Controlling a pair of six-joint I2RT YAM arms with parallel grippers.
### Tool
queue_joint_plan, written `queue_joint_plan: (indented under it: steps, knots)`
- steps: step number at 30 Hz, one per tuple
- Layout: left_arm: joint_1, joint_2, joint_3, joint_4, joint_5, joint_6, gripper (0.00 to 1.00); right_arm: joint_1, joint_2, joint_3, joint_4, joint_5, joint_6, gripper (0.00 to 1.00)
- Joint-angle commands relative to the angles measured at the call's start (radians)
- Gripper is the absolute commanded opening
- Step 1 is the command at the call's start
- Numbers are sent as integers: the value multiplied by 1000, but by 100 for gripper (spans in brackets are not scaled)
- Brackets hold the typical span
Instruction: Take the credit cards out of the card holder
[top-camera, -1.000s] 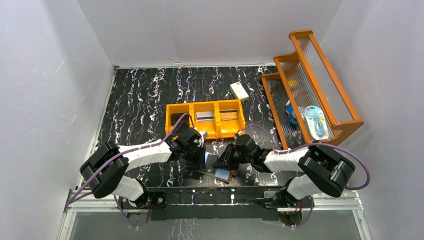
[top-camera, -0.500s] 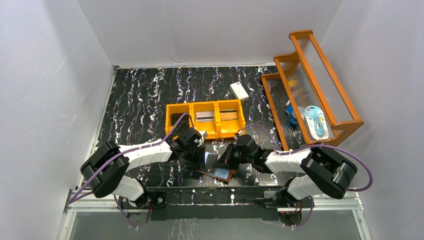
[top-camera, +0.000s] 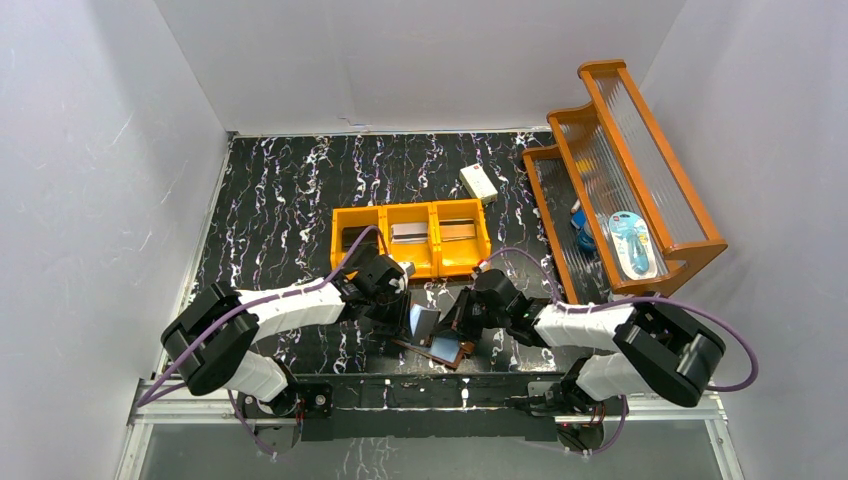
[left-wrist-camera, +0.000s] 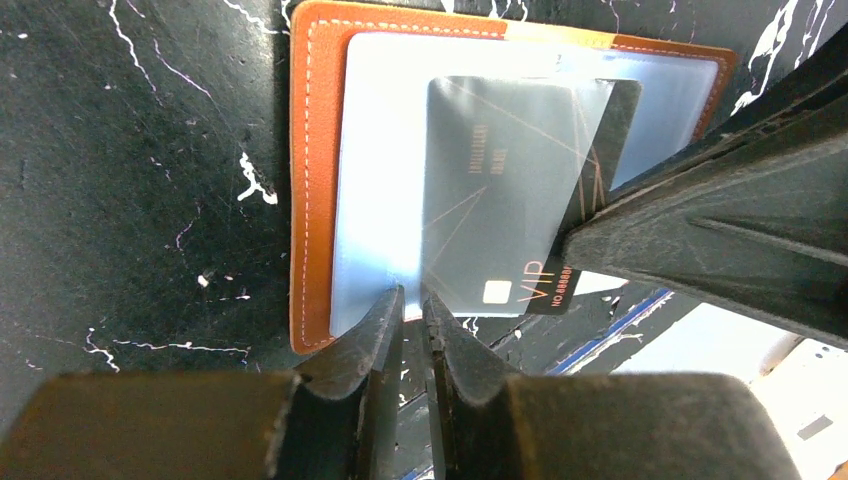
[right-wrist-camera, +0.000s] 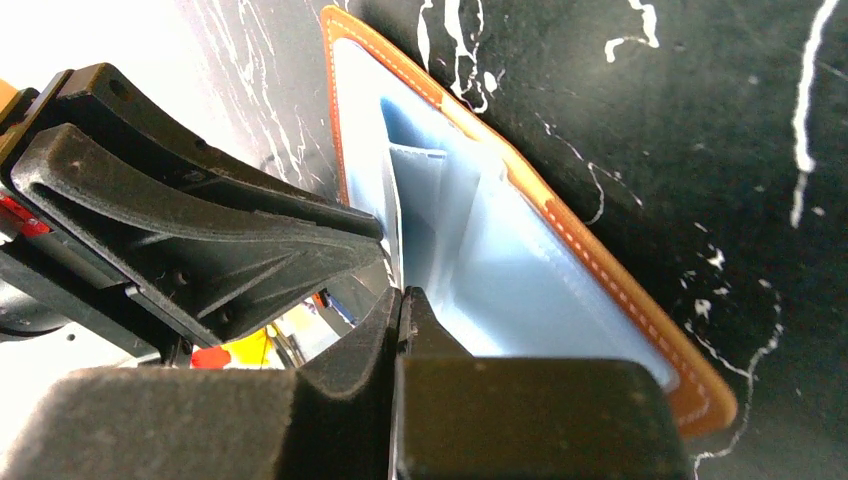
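The card holder lies open near the table's front edge, brown outside and pale blue inside. A black credit card marked VIP sticks partway out of its clear pocket. My left gripper is shut on the holder's near edge, holding that flap. My right gripper comes in from the right. Its jaws are shut on the card's edge, which shows edge-on between them. In the top view the left gripper and right gripper meet over the holder.
An orange three-compartment tray stands just behind the grippers with flat cards in its bins. A cream-white box lies further back. A wooden shelf rack with small items fills the right side. White walls close in the table.
The right gripper's jaws have closed on the card's edge and its arm has shifted slightly to the right and toward the front. The left gripper has kept its hold and place.
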Motion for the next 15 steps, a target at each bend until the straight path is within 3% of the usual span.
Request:
queue_joint_plan:
  steps: [1,15]
  knots:
    - [-5,34,-27,-85,-81,12,13,-12,-53,22,-103,33,-12,5]
    - [-11,-12,-32,-75,-40,-1,15,-47,-89,13,-241,94,4,6]
